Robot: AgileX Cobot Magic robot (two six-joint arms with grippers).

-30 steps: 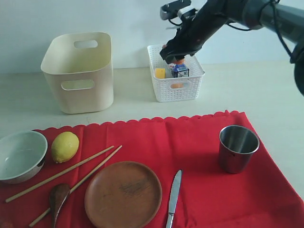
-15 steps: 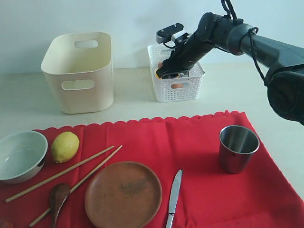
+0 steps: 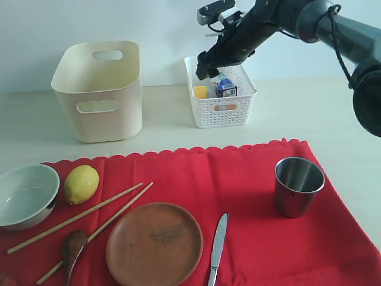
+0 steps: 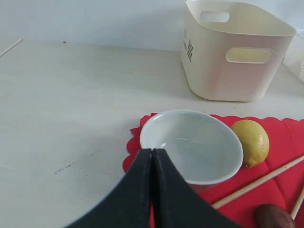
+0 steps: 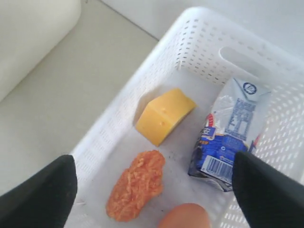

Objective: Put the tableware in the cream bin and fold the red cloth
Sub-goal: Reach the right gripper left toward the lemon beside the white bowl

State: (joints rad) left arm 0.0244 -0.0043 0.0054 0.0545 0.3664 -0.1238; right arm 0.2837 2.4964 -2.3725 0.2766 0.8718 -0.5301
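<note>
The right gripper [image 3: 208, 68] is raised again, having been lowered into the white lattice basket [image 3: 221, 113] half a second earlier; it is now held just above the basket's rim. In the right wrist view its fingers [image 5: 40, 194] are spread wide apart and nothing is held between them. Directly beneath this gripper, inside the basket, a yellow cheese wedge [image 5: 164, 116], a blue-and-white milk carton [image 5: 228, 137], an orange crumbed piece [image 5: 135, 185] and part of an egg [image 5: 183, 216] are seen.

The left gripper [image 4: 152, 154] is shown only in the left wrist view. Its fingers are pressed together with nothing between them. The white bowl [image 4: 190, 147] is placed just beyond its tips, with the lemon [image 4: 251, 141] just beside the bowl's right side. The cream bin [image 3: 101, 113] is set well beyond the left gripper and to one side of the right gripper, apart from the basket.

The red cloth [image 3: 238, 190] is spread flat on the surface [image 3: 333, 113], well apart from the right gripper, its scalloped edge turned towards the bin and the basket. The rest of the tableware is laid on it, unmoved since the earlier frames: two chopsticks [image 3: 89, 214], the wooden spoon [image 3: 72, 247], the round wooden plate [image 3: 155, 244], the steel knife [image 3: 218, 241] and the upright steel cup [image 3: 297, 186]. Of these, the cup is placed nearest the right gripper.
</note>
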